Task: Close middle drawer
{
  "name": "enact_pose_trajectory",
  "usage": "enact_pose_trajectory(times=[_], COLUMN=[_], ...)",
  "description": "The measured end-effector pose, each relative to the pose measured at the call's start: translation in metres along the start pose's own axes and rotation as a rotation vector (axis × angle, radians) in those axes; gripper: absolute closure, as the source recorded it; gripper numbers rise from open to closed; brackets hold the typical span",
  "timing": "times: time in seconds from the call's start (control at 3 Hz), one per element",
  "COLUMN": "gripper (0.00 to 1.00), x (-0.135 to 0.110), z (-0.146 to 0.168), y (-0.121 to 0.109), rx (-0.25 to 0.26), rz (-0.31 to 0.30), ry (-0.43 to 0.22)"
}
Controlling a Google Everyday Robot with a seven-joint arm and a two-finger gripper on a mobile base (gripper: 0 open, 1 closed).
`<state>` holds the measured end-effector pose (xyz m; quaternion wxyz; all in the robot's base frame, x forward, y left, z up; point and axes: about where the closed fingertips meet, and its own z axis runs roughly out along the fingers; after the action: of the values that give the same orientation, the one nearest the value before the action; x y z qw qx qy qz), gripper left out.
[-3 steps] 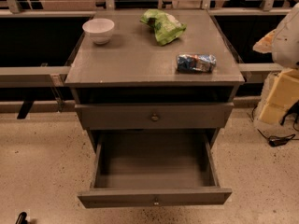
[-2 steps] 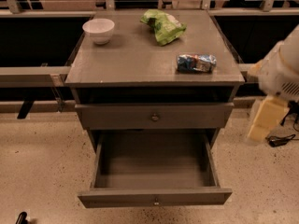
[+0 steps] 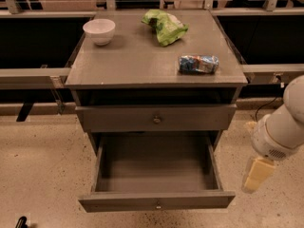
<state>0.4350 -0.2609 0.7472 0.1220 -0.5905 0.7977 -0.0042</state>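
The middle drawer (image 3: 156, 201) is pulled far out of the grey cabinet (image 3: 142, 70), low and toward me. Its narrow front panel carries a small brass knob (image 3: 157, 205), and its long shallow box (image 3: 156, 167) shows nothing inside. Above it sits a taller grey drawer front (image 3: 156, 118) with a like knob, pushed in. My gripper (image 3: 258, 175), yellowish under a white arm (image 3: 280, 132), hangs at the right, level with the open drawer's right side wall and apart from it.
On the cabinet top stand a white bowl (image 3: 99, 31), a green bag (image 3: 165, 26) and a blue snack packet (image 3: 198, 64). Grey rails (image 3: 33, 75) run left and right behind the cabinet. A small black object (image 3: 20, 221) lies on the speckled floor at bottom left.
My arm and gripper have come down and slightly left, from beside the cabinet top to the level of the open drawer. The drawer has not moved.
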Motion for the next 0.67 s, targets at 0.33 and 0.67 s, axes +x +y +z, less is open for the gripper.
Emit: enact_pose_trajectory(times=[0.33, 0.67], gripper=[0.00, 0.00], x=[0.000, 0.000], z=[0.004, 0.014], y=[-0.002, -0.002], rx=[0.016, 0.010], rz=[-0.005, -0.021], ry=[-0.007, 0.021])
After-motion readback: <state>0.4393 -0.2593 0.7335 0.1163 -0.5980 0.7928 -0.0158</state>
